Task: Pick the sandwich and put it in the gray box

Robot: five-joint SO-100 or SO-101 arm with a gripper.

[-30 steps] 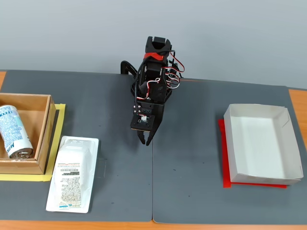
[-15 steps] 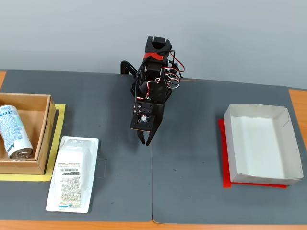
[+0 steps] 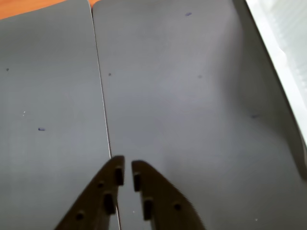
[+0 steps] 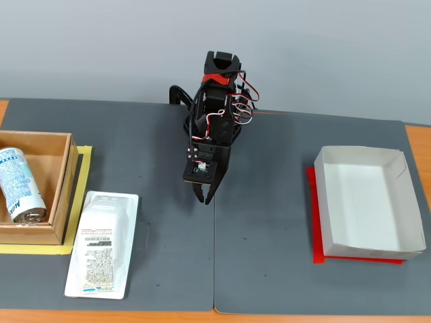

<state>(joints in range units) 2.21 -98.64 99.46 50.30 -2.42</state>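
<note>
You risk sliding the sandwich (image 4: 102, 244) off the mat instead of lifting it: it lies flat and wide near the table's front edge, just beside the cardboard box (image 4: 35, 188) holding a can (image 4: 20, 184), so narrow jaws will not span it. Open them first. Your gripper (image 4: 203, 198) hangs over the mat seam at centre, arm folded, tips pointing down, jaws nearly closed and empty, as the wrist view (image 3: 126, 170) confirms. The gray box (image 4: 369, 202) sits empty, well apart at the right in the fixed view
</note>
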